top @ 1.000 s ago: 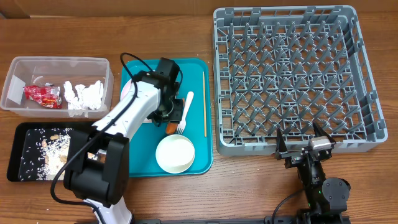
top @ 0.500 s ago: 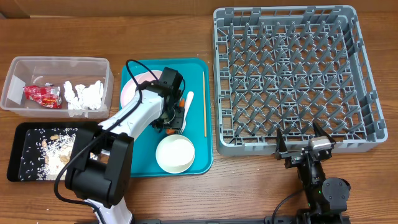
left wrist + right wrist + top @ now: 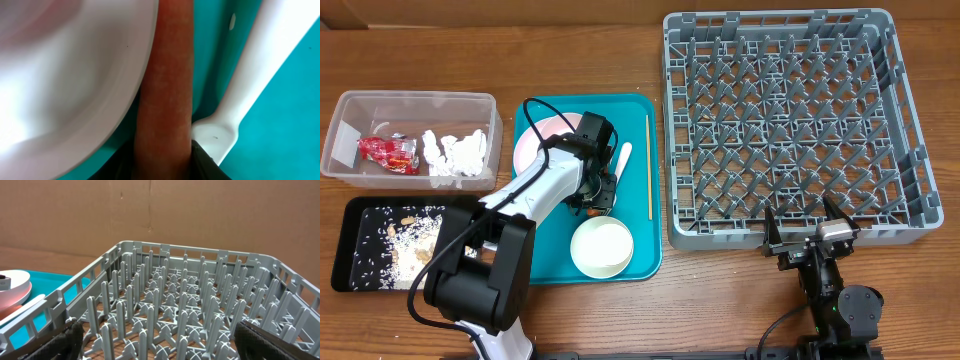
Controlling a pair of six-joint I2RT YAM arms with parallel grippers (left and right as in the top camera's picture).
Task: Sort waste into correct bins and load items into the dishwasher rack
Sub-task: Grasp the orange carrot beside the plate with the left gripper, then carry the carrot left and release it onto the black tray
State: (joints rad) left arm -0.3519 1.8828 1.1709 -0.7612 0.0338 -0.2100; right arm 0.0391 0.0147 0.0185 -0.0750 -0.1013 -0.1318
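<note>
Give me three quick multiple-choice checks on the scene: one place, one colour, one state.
1. Where is the wrapper?
A) black tray
B) tub
C) rack

2. What colour is the tray under the bowl?
A) red
B) yellow
C) teal

3. How is the right gripper?
A) open
B) shut on a fork
C) shut on a stick

Answers:
1 B: the red wrapper lies in the clear tub beside the tissue.
2 C: the bowl sits on a teal surface.
3 A: its fingers stand spread with nothing held between them.
</note>
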